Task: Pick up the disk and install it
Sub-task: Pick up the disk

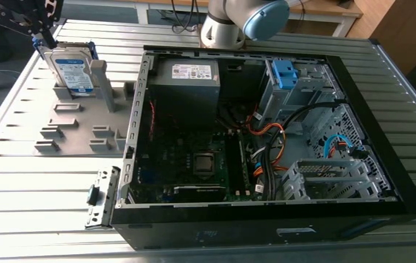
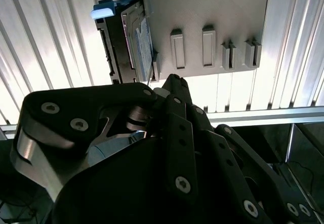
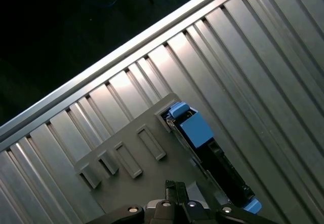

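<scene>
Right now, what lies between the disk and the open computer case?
In the exterior view, a grey upright post of the holder plate stands between the disk and the case.

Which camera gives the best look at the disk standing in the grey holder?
The exterior view: the disk stands upright in the grey holder, its white-and-blue label facing the camera. The second wrist view shows it edge-on, the label foreshortened. The first wrist view shows its narrow edge and blue caddy.
</scene>
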Robot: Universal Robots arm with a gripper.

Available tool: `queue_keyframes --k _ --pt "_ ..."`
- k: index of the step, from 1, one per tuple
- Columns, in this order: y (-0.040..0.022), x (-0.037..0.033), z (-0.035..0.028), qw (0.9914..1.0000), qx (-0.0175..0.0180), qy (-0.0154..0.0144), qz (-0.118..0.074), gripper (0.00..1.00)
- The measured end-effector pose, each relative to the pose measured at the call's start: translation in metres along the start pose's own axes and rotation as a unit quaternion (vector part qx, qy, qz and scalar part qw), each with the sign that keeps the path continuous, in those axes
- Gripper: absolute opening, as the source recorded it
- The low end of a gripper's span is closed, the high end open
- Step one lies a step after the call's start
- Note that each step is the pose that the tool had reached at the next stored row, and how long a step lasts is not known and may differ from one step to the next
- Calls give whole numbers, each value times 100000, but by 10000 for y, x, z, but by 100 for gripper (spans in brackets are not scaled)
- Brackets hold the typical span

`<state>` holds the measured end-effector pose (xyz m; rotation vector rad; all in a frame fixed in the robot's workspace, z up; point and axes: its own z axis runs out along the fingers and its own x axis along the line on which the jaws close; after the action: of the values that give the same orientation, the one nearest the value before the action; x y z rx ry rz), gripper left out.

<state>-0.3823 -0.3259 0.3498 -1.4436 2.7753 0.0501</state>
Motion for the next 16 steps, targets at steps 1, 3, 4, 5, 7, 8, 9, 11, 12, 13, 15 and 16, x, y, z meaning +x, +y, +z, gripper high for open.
queue_keyframes --k 1,3,4,5,7,8,9,11,12,13,15,16 --pt "0 0 0 100000 -1 3 -86 11" --pt "0 0 0 100000 -6 7 -266 11" --pt "0 0 0 99999 -9 9 -355 11" --pt "0 0 0 99999 -10 10 -443 11" --pt "0 0 0 99998 -15 15 -614 11" --pt "0 0 0 99998 -18 19 -704 11" --pt "0 0 0 99997 -20 19 -788 11" --pt "0 0 0 99995 -25 23 -956 11" --pt "0 0 0 99995 -27 27 -1040 11" --pt "0 0 0 99994 -29 28 -1123 11" --pt "0 0 0 99992 -33 30 -1293 11" --pt "0 0 0 99991 -36 33 -1375 11"
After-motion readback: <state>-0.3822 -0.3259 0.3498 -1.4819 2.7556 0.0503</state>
